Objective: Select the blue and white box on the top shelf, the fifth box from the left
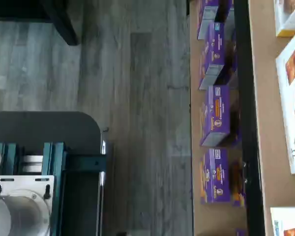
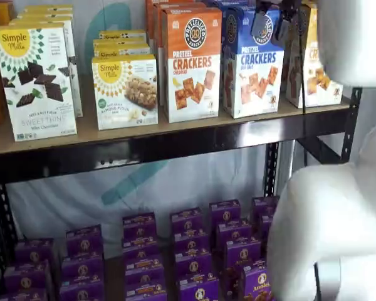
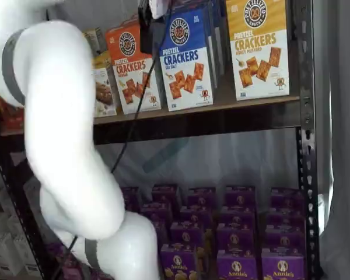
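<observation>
The blue and white box (image 2: 254, 66) stands upright on the top shelf (image 2: 144, 133), between an orange-topped cheddar box (image 2: 189, 63) and a yellow-topped box (image 2: 313, 59). It also shows in a shelf view (image 3: 186, 64) on the same shelf (image 3: 245, 100). My gripper (image 2: 272, 19) hangs from the top edge in front of the box's blue top. Two dark fingers show with a gap between them, holding nothing. In a shelf view only a dark side-on part (image 3: 145, 26) shows, with a cable below it. The wrist view shows the shelf board (image 1: 268, 123) and white cracker box faces; I cannot tell which box is which.
Simple Mills boxes (image 2: 37, 78) stand at the shelf's left. Small purple boxes (image 2: 194, 251) fill the lower level and show in the wrist view (image 1: 216, 115). My white arm (image 3: 64, 146) fills much of both shelf views. A dark mount with teal brackets (image 1: 44, 162) and grey floor show in the wrist view.
</observation>
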### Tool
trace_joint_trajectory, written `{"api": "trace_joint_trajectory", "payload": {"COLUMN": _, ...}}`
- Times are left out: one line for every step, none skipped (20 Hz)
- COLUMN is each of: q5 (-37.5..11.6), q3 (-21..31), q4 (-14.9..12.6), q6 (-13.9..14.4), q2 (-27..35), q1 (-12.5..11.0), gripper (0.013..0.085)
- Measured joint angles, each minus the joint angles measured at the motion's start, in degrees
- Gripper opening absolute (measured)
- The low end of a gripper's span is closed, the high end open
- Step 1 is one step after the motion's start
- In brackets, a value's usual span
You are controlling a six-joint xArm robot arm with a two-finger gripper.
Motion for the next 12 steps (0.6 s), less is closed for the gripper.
{"api": "trace_joint_trajectory", "payload": {"q5": 1.3, "q3": -0.8, "q4": -0.6, "q6": 0.1, "q2": 0.6, "q1": 0.3, "gripper": 0.085}}
{"api": "trace_joint_trajectory", "payload": {"q5": 3.3, "q3": -1.6, "q4": -1.7, "q6": 0.2, "q2": 1.3, "q1": 0.9, "gripper": 0.085}}
{"api": "trace_joint_trajectory", "payload": {"q5": 3.7, "q3": -1.4, "q4": -2.0, "q6": 0.2, "q2": 1.3, "q1": 1.0, "gripper": 0.085}}
{"api": "trace_joint_trajectory", "payload": {"q5": 3.8, "q3": -0.9, "q4": -2.2, "q6": 0.1, "q2": 0.9, "q1": 1.0, "gripper": 0.085}}
{"api": "trace_joint_trajectory", "payload": {"q5": 3.6, "q3": -0.3, "q4": -2.2, "q6": 0.1, "q2": 0.5, "q1": 1.0, "gripper": 0.085}}
{"api": "trace_joint_trajectory", "payload": {"q5": 3.3, "q3": 0.3, "q4": -1.9, "q6": 0.0, "q2": 0.0, "q1": 0.9, "gripper": 0.085}}
{"api": "trace_joint_trajectory", "payload": {"q5": 3.0, "q3": 0.8, "q4": -1.4, "q6": -0.1, "q2": -0.4, "q1": 0.6, "gripper": 0.085}}
{"api": "trace_joint_trajectory", "payload": {"q5": 2.8, "q3": 1.0, "q4": -0.7, "q6": -0.1, "q2": -0.7, "q1": 0.2, "gripper": 0.085}}
{"api": "trace_joint_trajectory", "payload": {"q5": 2.5, "q3": 1.3, "q4": 0.1, "q6": -0.2, "q2": -1.1, "q1": -0.2, "gripper": 0.085}}
{"api": "trace_joint_trajectory", "payload": {"q5": 1.9, "q3": 1.5, "q4": 1.3, "q6": -0.2, "q2": -1.5, "q1": -0.9, "gripper": 0.085}}
{"api": "trace_joint_trajectory", "payload": {"q5": 1.0, "q3": 1.9, "q4": 2.4, "q6": -0.3, "q2": -2.1, "q1": -1.5, "gripper": 0.085}}
{"api": "trace_joint_trajectory", "payload": {"q5": -0.6, "q3": 2.6, "q4": 4.1, "q6": -0.3, "q2": -2.9, "q1": -2.4, "gripper": 0.085}}
